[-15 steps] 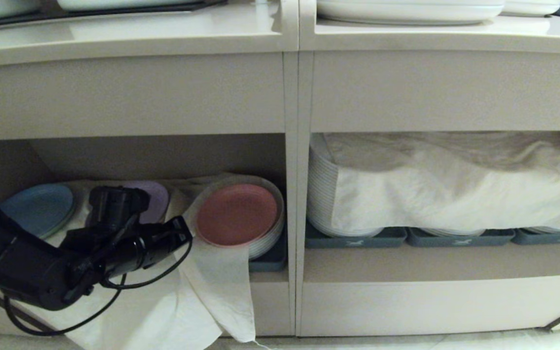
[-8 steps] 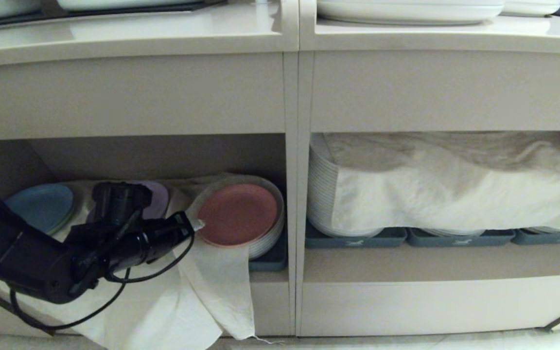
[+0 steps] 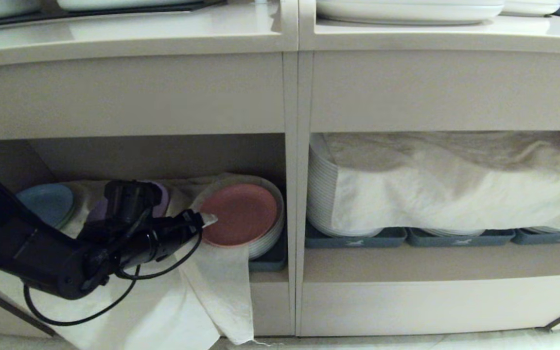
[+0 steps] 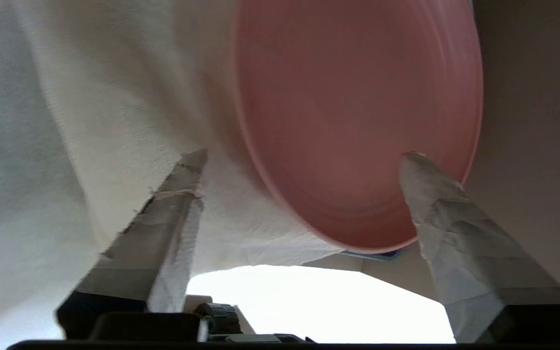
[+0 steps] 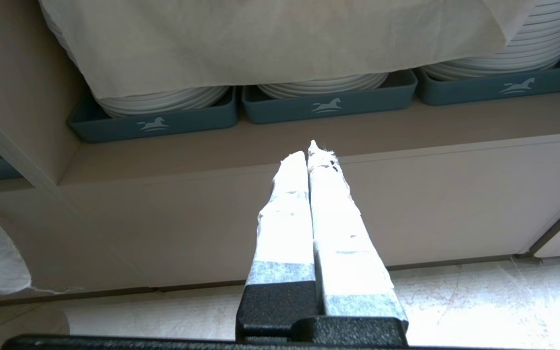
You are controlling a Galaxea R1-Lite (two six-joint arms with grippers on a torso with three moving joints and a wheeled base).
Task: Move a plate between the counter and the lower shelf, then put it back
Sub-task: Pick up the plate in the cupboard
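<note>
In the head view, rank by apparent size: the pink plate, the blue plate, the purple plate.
1. Pink plate, fully visible, clearly largest.
2 and 3. Blue plate and purple plate: unsure. The left arm hides part of each, most of the purple one, so visible area is not a fair comparison.

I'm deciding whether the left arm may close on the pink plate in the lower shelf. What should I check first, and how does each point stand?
1. Left gripper open wide enough for the plate rim: ok.
2. Plate rim lies between the fingers: ok in the left wrist view.
3. White cloth clear of the grip: not ok; it lies against the plate's edge beside one finger.
4. Plate lies alone on the white stack: cannot tell.
5. Right gripper out of the way: ok, shut and pointing at the other cubby.
</note>
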